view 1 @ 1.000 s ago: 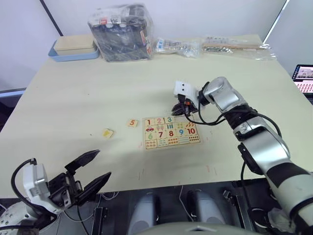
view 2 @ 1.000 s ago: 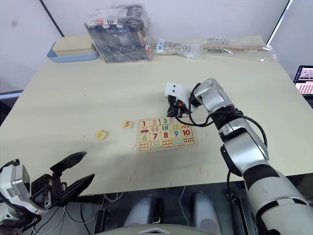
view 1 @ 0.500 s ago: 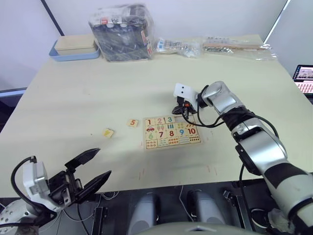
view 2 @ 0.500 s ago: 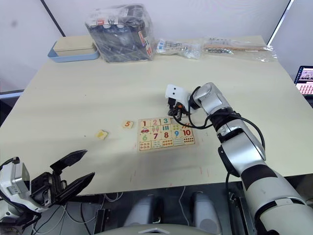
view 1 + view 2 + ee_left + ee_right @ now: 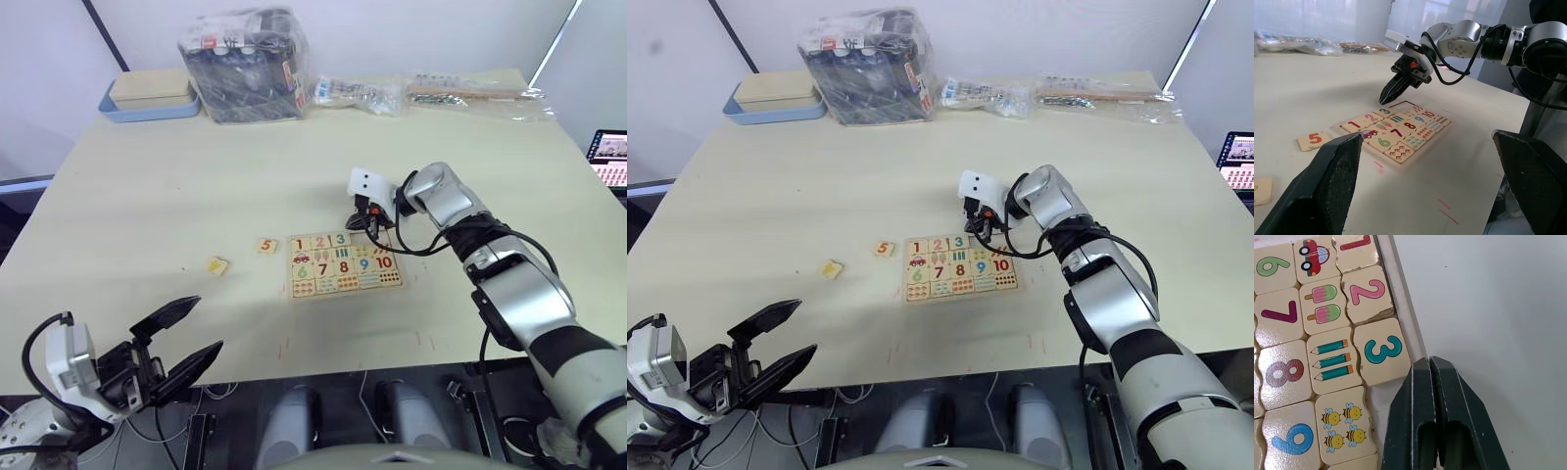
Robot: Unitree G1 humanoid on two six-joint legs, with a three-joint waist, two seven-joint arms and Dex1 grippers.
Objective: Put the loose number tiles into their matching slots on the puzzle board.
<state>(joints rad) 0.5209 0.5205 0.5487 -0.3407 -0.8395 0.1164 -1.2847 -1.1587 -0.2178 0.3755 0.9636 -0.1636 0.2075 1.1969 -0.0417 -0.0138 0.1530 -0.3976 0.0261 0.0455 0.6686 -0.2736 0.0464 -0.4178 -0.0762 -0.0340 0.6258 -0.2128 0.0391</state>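
The puzzle board [image 5: 344, 287] lies mid-table with tiles 1, 2 and 3 [image 5: 1382, 352] seated in its top row. Beside the 3, a recess [image 5: 1380, 404] stands empty, partly hidden by my fingers. My right gripper [image 5: 365, 223] is shut with nothing in it, its tips at the board's far rim next to the 3, as seen in the right wrist view [image 5: 1428, 362]. A loose tile with a red 5 [image 5: 265, 246] lies left of the board. Farther left lies another loose tile [image 5: 215, 265] with a yellow mark. My left gripper [image 5: 204, 327] hangs open above the table's near left part.
A blue-rimmed tray [image 5: 147, 110] with a box on it sits at the back left, next to a plastic-wrapped bundle [image 5: 243, 64]. Clear bags [image 5: 358, 94] lie along the far edge. A laptop screen [image 5: 609, 157] shows at the right.
The right arm has shifted only slightly at the board's far rim. The tiles and the left gripper are where they were.
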